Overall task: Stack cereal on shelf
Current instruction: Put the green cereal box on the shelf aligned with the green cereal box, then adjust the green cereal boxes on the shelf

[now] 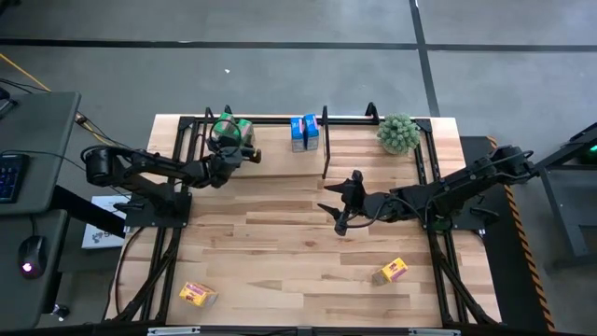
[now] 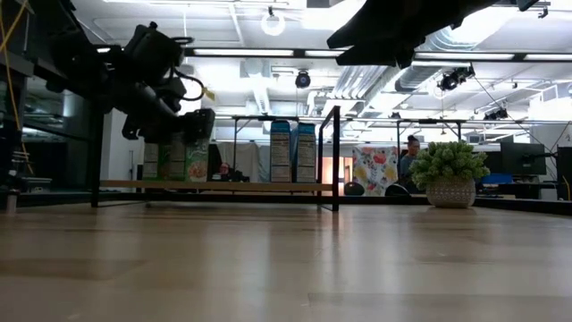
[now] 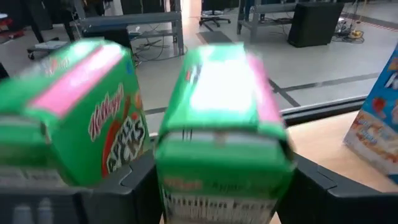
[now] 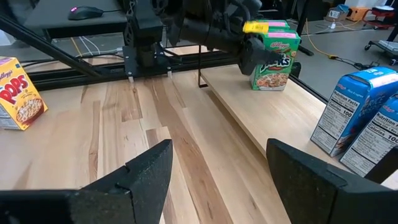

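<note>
Two green cereal boxes stand side by side at the left end of the shelf (image 1: 354, 119), a black tube rack with a light board (image 4: 261, 118). My left gripper (image 1: 229, 151) reaches in from the near-left and is part open at one green box (image 3: 224, 124). The other green box (image 3: 81, 112) stands close beside it. Two blue boxes (image 1: 303, 133) stand upright near the shelf's right end. Two yellow-orange boxes (image 1: 198, 295) (image 1: 394, 271) lie on the tabletop near its front. My right gripper (image 1: 334, 210) hovers open above the table's middle, holding nothing. My left gripper has the green box at its two open fingers (image 3: 140, 186), one toward each narrow side (image 3: 168, 155), low on the box as that view shows it. The fingers come roughly level from the table's near side. The box is upright, its base at the shelf board (image 2: 223, 185).
A round green plant in a pot (image 1: 398, 133) sits on the tabletop, right of the shelf. A black upright of the rack (image 1: 325, 149) stands just right of the blue boxes. Bare tabletop (image 1: 270, 243) spreads between the arms. A person sits in the room beyond the table (image 2: 411, 156).
</note>
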Robot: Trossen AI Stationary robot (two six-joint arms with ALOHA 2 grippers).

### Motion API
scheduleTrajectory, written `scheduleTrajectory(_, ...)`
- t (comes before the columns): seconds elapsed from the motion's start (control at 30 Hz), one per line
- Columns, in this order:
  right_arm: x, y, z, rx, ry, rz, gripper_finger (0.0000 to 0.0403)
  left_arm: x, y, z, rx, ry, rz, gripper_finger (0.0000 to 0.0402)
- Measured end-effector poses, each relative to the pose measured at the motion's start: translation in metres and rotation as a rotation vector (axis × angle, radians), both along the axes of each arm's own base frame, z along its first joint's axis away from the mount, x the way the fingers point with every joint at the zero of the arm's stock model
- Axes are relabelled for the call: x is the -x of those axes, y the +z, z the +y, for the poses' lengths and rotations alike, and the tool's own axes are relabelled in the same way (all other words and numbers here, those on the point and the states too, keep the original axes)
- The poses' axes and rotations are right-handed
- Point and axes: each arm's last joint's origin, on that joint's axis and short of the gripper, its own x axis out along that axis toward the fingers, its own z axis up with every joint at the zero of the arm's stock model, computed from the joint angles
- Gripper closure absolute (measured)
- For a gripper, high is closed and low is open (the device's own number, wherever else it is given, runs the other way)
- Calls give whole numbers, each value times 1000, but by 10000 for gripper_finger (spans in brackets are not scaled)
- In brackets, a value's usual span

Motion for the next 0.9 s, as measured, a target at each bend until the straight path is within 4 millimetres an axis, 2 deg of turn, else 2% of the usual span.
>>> scheduleTrajectory(0.37,0,0,0,0,0,1,151,5,36,-16,-77,-79,-89,173)
scheduleTrajectory(0.63,0,-1,0,4,-1,12,151,10,70,-45,-163,-314,-185,180)
scheduleTrajectory(0.77,1,-1,0,5,0,16,151,18,89,-66,-244,-387,-198,214)
scheduleTrajectory(0.9,1,-2,0,5,0,17,151,32,101,-84,-295,-287,-140,284)
